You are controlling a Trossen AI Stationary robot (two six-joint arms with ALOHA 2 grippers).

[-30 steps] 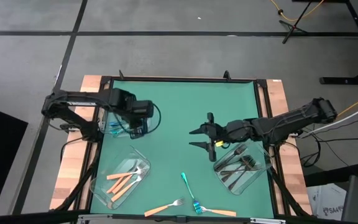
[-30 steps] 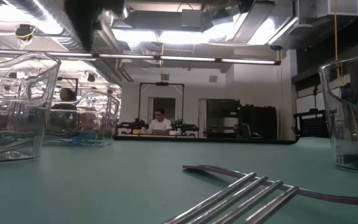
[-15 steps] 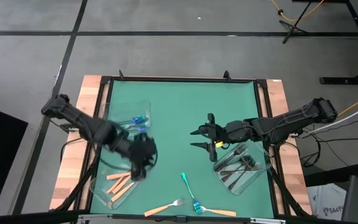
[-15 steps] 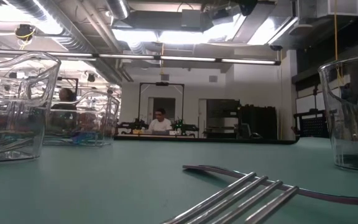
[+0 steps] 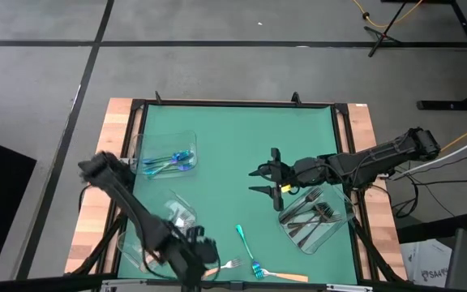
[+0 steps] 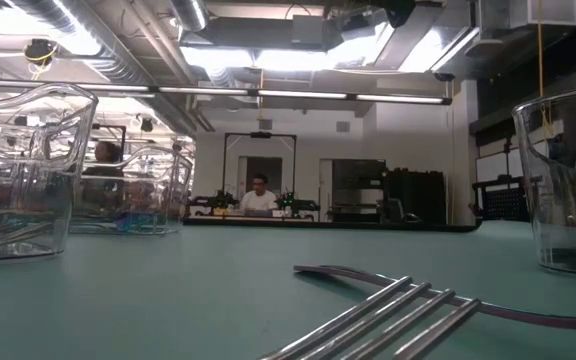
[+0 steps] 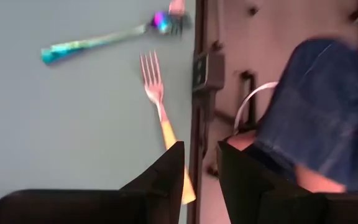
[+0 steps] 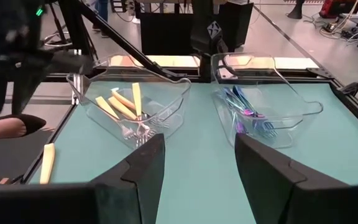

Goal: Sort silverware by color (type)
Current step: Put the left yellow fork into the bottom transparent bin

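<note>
My left gripper [image 5: 201, 258] hangs open near the table's front edge, above the handle of a loose orange-handled fork [image 7: 160, 109]; it holds nothing. A blue-teal fork [image 5: 245, 242] and a second orange fork [image 5: 286, 276] lie flat on the green mat to its right. Clear trays hold the other forks: blue ones [image 5: 171, 160] at the far left, orange ones [image 8: 126, 106] under my left arm, dark ones [image 5: 310, 215] at the right. My right gripper [image 5: 262, 180] waits open at mid-table, above the mat.
The table's front rail [image 7: 199, 74] runs just beside my left fingers, with a person's blue-clad leg [image 7: 316, 106] beyond it. The dark-fork tray's rim [image 5: 340, 231] stands near the right edge. In the low view a fork's tines [image 6: 388, 320] lie close in front.
My left gripper has swung from over the far-left blue tray toward the table's near edge, passing over the orange tray and sinking a little. It now hangs by the loose orange fork. The blue forks in the far-left tray have come into view.
</note>
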